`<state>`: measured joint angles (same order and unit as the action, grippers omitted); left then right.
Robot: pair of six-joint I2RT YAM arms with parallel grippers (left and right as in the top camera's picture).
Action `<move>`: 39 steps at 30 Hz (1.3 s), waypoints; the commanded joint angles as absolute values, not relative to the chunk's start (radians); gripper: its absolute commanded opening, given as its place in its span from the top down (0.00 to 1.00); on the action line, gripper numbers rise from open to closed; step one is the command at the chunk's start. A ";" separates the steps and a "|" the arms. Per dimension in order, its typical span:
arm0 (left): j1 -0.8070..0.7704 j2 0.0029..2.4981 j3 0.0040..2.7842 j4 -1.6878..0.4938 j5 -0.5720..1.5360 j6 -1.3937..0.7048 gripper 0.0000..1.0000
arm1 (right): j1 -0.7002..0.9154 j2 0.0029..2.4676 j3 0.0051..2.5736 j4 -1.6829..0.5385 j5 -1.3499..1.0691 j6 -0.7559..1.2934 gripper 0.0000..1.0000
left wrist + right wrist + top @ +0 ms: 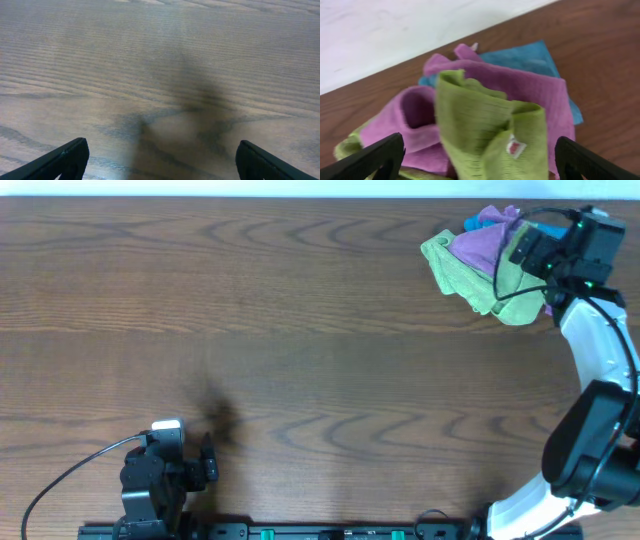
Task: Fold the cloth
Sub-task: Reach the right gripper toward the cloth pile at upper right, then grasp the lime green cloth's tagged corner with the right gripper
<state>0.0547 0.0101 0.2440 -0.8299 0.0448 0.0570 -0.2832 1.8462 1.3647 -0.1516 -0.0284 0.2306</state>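
Observation:
A heap of crumpled cloths lies at the table's far right corner: a green cloth point(470, 275), a purple cloth point(482, 242) on it and a blue cloth point(474, 224) behind. In the right wrist view the green cloth point(485, 130) is bunched on the purple cloth point(530, 90), with the blue cloth point(525, 57) under them. My right gripper point(528, 252) hovers open over the heap, its fingers point(480, 160) spread to either side of the green cloth. My left gripper point(205, 465) is open and empty near the front left edge, over bare wood point(160, 160).
The wooden table point(300, 330) stretches between the two arms. The table's far edge and a white wall point(395, 35) lie just behind the heap. A black cable point(70, 475) loops by the left arm's base.

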 commanded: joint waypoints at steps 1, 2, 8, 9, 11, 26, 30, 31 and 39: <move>0.049 0.004 0.231 -0.890 0.015 0.083 0.05 | -0.315 1.860 1.390 -0.147 -0.027 0.270 0.06; 0.049 0.004 0.231 -0.890 0.015 0.082 0.05 | -0.323 1.866 1.390 -0.147 -0.031 0.279 0.06; 0.049 0.004 0.231 -0.890 0.015 0.083 0.05 | -0.347 1.922 1.390 -0.133 -0.062 0.326 0.08; 0.049 0.004 0.231 -0.890 0.015 0.083 0.05 | -0.347 1.931 1.390 -0.130 -0.062 0.334 0.08; 0.049 0.004 0.231 -0.890 0.015 0.083 0.05 | -0.347 1.951 1.390 -0.120 -0.073 0.345 0.08; 0.049 0.004 0.231 -0.890 0.015 0.082 0.05 | -0.347 2.042 1.390 -0.067 -0.114 0.406 0.27; 0.049 0.004 0.231 -0.890 0.015 0.083 0.05 | -0.347 2.045 1.390 -0.075 -0.113 0.407 0.33; 0.049 0.004 0.231 -0.890 0.015 0.083 0.05 | -0.347 2.046 1.390 -0.080 -0.113 0.407 0.33; 0.049 0.004 0.231 -0.890 0.015 0.083 0.05 | -0.347 2.048 1.390 -0.091 -0.113 0.406 0.46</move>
